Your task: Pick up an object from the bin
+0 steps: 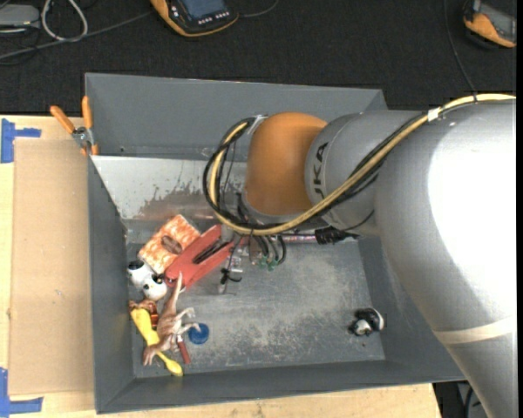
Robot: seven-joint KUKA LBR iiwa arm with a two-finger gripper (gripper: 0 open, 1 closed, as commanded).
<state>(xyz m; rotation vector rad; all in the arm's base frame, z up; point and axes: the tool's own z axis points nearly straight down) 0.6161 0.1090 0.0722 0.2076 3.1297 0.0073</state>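
Left of the bin's [288, 320] middle, my gripper [231, 273] sits just beside the red flat thing's [199, 258] right end; spread or pressed together, I cannot tell.

Watching from my end, the thing in play is a red plastic piece [196, 260], long and flattish. It's lying on the floor of the bin [314, 320], over in the left half. It's sitting on a slant. Its lower end is pointing down-left at the heap [161, 320] of small stuff in the corner, and its upper end is ending right by the gripper [231, 273]. A dark gap is showing along its middle.
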